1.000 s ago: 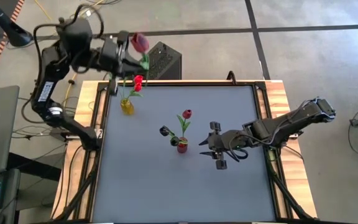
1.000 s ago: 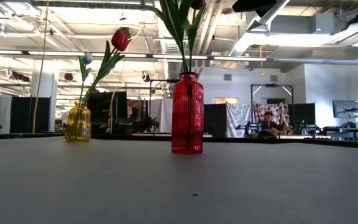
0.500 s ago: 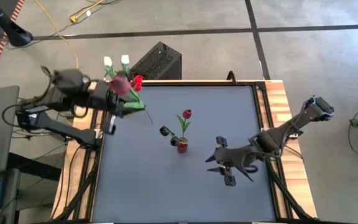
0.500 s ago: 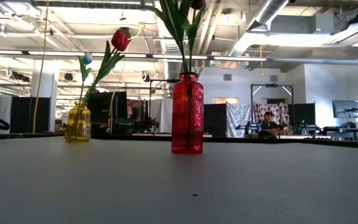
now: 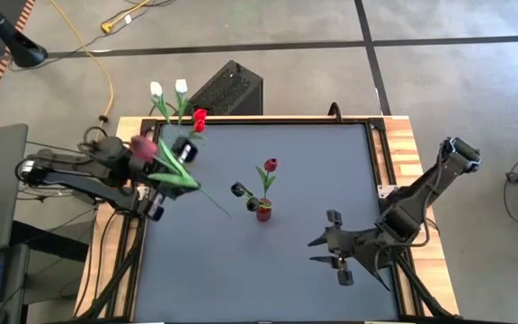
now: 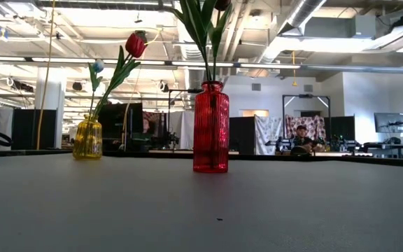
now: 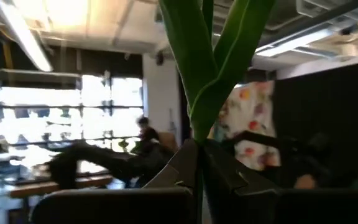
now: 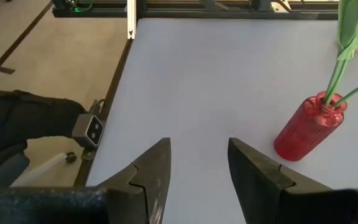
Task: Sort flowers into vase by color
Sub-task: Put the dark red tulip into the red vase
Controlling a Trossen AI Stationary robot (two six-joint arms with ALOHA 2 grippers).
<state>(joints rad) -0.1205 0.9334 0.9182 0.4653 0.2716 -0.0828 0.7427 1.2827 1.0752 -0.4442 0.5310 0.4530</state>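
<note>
Dark-red tulip [image 5: 142,146], clamped in left gripper [image 5: 164,173], has swung down; right gripper [image 5: 339,255], open, retreated.

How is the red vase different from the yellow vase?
The red vase is tall and straight-sided; the yellow vase is shorter and rounder. The red vase stands mid-table; the yellow vase stands farther back, near the table's far edge. Both stand upright, ribbed, holding green stems.

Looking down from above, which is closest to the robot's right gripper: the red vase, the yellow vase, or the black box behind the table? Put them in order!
Measured from the right gripper, low on the table's right side:
1. Red vase, mid-table, nearest.
2. Yellow vase, far left corner; from above, its white tulips mark the spot.
3. Black box, on the floor beyond the far edge, about as far as the yellow vase; too close to call.
</note>
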